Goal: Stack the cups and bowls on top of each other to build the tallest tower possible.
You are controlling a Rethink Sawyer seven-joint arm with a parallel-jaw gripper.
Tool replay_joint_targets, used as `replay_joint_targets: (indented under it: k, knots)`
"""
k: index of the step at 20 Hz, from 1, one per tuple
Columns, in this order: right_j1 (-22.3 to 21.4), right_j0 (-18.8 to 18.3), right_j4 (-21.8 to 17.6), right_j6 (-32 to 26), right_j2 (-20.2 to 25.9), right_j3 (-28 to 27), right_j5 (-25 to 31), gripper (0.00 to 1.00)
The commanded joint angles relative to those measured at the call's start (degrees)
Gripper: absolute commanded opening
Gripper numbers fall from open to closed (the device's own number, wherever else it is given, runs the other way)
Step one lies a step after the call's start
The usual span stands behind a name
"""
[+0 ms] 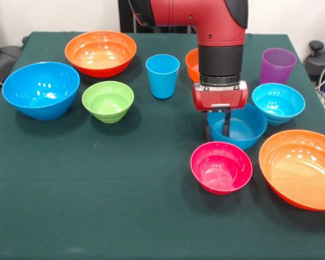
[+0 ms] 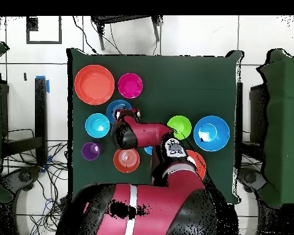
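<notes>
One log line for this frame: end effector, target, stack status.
end effector: open, fingers down over rim of blue bowl | held: nothing | tower: not started | pink bowl: alone, in front

Surface (image 1: 124,216), dark green cloth, carries everything; landmark: light blue cup (image 1: 162,76). Left of cup: green bowl (image 1: 108,101), big blue bowl (image 1: 41,90), orange bowl (image 1: 101,52). Right: purple cup (image 1: 277,65), cyan bowl (image 1: 278,103). Nearer camera: blue bowl (image 1: 244,130), pink bowl (image 1: 221,167), large orange bowl (image 1: 300,168).

The red and black arm (image 1: 219,32) comes down, wrist tilted. Its hand (image 1: 217,125) points downward, the two dark fingers (image 1: 226,123) standing parted.
</notes>
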Motion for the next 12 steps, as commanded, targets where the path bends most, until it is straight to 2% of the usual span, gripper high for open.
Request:
replay_joint_targets:
  k: [1,10,12]
  knots:
    - [0.8,-0.7,-4.6,3.4,5.4,-1.0,0.7,0.0]
    - [0.6,-1.8,-5.7,2.8,6.9,-1.2,3.3,0.0]
    - [0.1,-0.7,-5.1,1.5,5.7,-2.0,6.5,0.0]
